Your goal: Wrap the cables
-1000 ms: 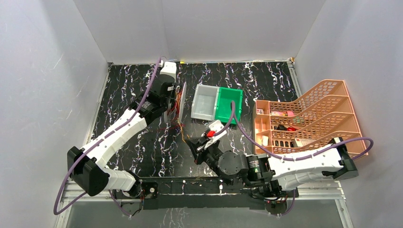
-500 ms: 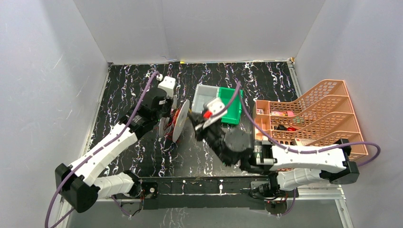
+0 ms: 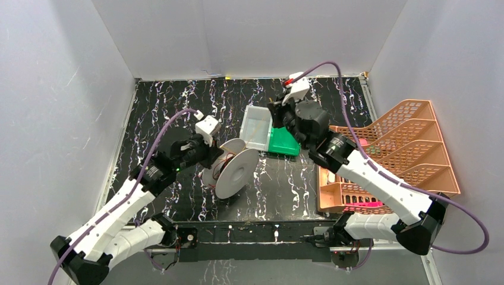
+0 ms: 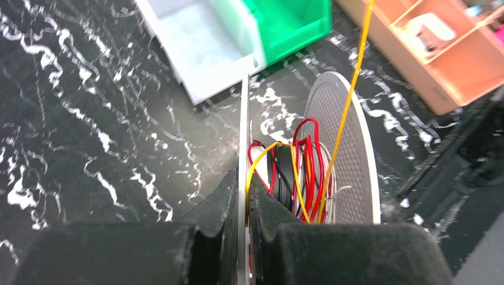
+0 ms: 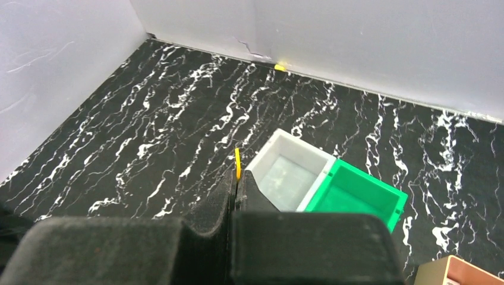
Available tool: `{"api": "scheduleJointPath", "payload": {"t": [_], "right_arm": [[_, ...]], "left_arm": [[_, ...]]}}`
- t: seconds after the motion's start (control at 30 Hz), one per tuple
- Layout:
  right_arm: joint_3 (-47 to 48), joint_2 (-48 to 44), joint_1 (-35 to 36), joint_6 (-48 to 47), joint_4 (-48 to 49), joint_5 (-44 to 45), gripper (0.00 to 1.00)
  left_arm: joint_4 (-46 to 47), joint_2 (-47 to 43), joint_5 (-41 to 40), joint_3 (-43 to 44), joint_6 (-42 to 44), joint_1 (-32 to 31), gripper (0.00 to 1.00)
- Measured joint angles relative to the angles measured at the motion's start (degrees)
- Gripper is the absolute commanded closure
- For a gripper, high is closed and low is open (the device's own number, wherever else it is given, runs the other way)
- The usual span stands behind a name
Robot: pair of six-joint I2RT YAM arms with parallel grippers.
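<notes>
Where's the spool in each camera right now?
Top external: spool centre-left, tilted.
Left wrist: spool centre, near flange clamped in the left gripper.
Right wrist: not in it; right gripper pinches the yellow cable.
Shared landmark: green bin, in all three.

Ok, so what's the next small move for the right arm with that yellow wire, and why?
Probably swing the right gripper around the spool, laying a turn onto the hub. It is shut on the yellow wire, which runs straight from the spool, and the left gripper clamps one flange.
</notes>
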Motion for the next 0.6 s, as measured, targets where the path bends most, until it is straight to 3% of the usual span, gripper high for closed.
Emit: {"api": "scheduleJointPath", "payload": {"t": [0.27, 0.6], "right_arm": [[-12.63, -2.36, -16.22, 10.08, -0.07, -17.49, 1.0], [-32.06, -10.32, -19.26, 22.58, 6.47, -27.3, 1.0]], "left_arm": [[1.49, -6.54, 6.64, 0.0, -4.39, 0.0, 1.0], [5.88, -10.56, 6.75, 0.0, -11.76, 0.0, 1.0]]}}
